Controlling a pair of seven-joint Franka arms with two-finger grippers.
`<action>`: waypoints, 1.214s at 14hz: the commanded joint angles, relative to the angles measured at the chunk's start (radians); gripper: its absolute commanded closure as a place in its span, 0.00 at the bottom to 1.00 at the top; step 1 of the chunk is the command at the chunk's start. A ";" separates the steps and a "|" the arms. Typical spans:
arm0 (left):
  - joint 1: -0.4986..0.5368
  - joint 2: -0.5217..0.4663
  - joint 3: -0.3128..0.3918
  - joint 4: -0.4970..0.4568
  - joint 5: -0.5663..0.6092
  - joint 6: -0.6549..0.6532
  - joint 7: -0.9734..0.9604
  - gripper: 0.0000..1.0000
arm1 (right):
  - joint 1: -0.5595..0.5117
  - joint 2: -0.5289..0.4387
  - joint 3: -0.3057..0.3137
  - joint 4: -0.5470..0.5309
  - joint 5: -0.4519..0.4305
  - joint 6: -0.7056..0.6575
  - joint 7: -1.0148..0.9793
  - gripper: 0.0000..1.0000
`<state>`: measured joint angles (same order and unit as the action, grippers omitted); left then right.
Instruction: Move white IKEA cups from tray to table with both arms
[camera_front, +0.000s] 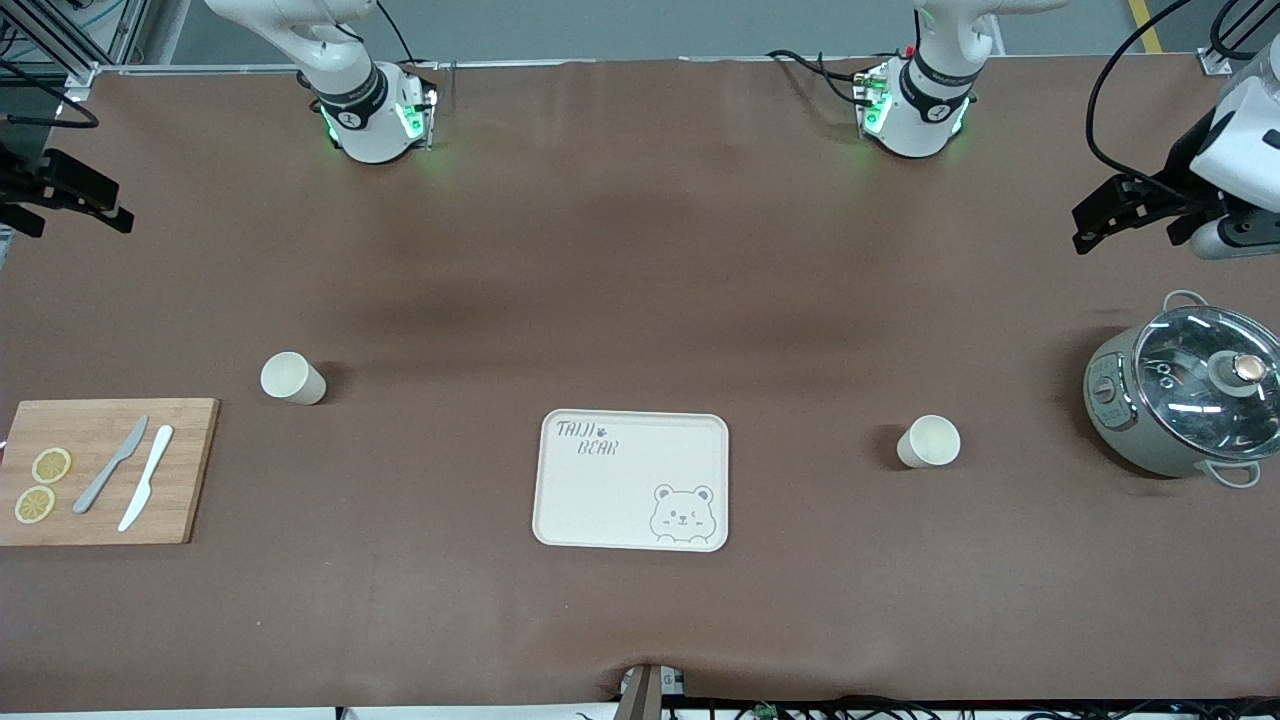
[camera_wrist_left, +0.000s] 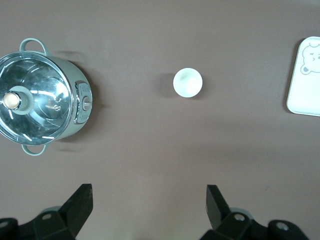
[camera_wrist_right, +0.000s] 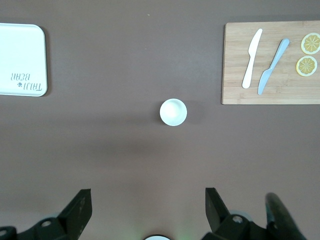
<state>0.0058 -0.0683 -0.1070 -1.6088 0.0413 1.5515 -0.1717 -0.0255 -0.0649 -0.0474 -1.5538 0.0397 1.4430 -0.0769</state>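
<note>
Both grippers wide open, empty | left gripper (camera_wrist_left: 146, 205) | right gripper (camera_wrist_right: 145, 207)

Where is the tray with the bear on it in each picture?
Front view: the bear tray lies in the middle of the table, between the two cups.
Left wrist view: only its bear corner shows, at the edge.
Right wrist view: only its lettered end shows, at the edge.
Shared landmark: the tray's bear drawing and lettering.
</note>
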 joint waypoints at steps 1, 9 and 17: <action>0.003 -0.005 0.004 -0.005 -0.008 0.013 0.024 0.00 | -0.001 -0.027 0.000 -0.015 -0.018 0.007 0.020 0.00; 0.005 -0.001 0.004 0.000 -0.008 0.021 0.026 0.00 | 0.021 -0.026 0.000 -0.002 -0.067 0.004 0.014 0.00; 0.013 -0.008 0.004 0.007 -0.009 0.018 0.017 0.00 | 0.021 -0.030 0.003 0.003 -0.067 0.004 -0.012 0.00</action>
<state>0.0130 -0.0668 -0.1037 -1.6081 0.0413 1.5657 -0.1710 -0.0123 -0.0767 -0.0506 -1.5473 -0.0069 1.4477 -0.0828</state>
